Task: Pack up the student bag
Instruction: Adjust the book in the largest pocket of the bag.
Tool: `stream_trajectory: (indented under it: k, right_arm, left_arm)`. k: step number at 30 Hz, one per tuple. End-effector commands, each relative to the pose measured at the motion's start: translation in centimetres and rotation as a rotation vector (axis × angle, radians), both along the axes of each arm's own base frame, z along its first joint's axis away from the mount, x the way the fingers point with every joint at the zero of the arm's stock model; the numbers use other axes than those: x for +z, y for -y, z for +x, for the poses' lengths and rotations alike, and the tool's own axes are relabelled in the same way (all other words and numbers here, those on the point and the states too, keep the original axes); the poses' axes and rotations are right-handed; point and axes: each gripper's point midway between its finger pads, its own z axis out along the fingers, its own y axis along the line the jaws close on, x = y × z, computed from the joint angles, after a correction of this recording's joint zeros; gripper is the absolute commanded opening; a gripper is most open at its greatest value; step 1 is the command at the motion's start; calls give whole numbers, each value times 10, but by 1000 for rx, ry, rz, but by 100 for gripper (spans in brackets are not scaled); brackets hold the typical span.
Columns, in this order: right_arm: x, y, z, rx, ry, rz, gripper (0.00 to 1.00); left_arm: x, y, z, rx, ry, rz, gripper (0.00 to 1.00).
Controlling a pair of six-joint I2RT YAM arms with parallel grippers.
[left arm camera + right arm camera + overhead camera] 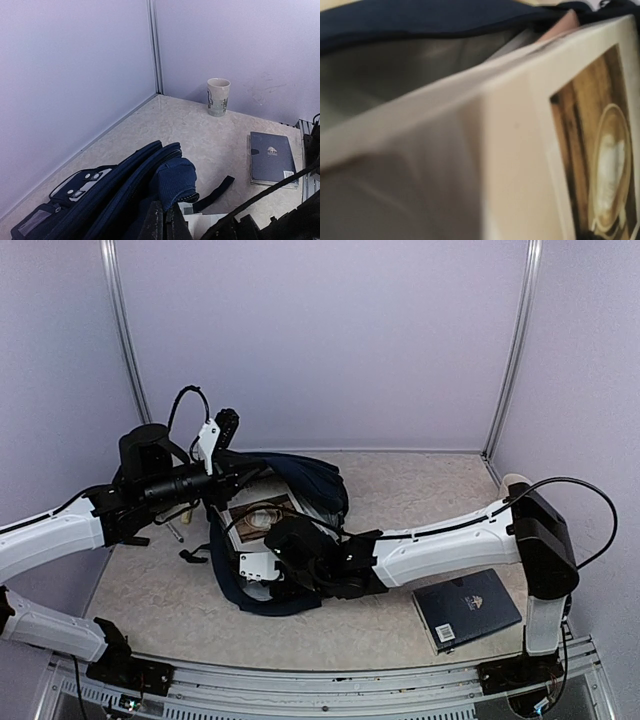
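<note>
The student bag (pixel 310 485), dark navy, lies open in the middle of the table. My left gripper (pixel 232 480) is shut on a fold of the bag's navy fabric (pixel 176 180) and holds that edge up; the black fingers (pixel 159 222) meet at the bottom of the left wrist view. A white book with a coffee picture (pixel 262 515) sits in the bag's mouth. It fills the right wrist view (pixel 520 150), with grey lining (pixel 395 70) behind it. My right gripper (pixel 262 562) is down at the book inside the opening, its fingers hidden.
A flat navy hardcover book (pixel 467 608) lies on the table at the front right, also seen as the navy book (pixel 271 157). A pale cup (pixel 218 96) stands near the back right corner. A black strap (pixel 215 192) trails from the bag. Walls close three sides.
</note>
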Motion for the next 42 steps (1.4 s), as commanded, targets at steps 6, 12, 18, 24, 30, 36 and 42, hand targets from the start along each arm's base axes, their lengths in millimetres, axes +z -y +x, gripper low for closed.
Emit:
stream_trajectory:
  k: [6, 12, 18, 24, 30, 36, 42]
  right_arm:
    - [13, 17, 65, -419, -99, 77, 83]
    - [9, 50, 66, -512, -187, 72, 78]
    - [6, 90, 54, -610, -221, 28, 74]
    - [1, 106, 46, -634, -241, 10, 75]
    - [10, 110, 48, -574, -212, 43, 78]
    - [5, 87, 43, -452, -232, 84, 81]
    - [-6, 64, 32, -353, -267, 82, 88]
  left_arm:
    - [62, 20, -44, -199, 148, -121, 0]
    - [65, -4, -6, 22, 104, -144, 0]
    - [54, -9, 17, 117, 36, -134, 0]
    - [49, 54, -8, 8, -67, -104, 0]
    - [58, 69, -2, 38, -101, -171, 0]
    - [-7, 35, 31, 199, -177, -70, 0]
    - [-43, -18, 39, 436, -140, 84, 9]
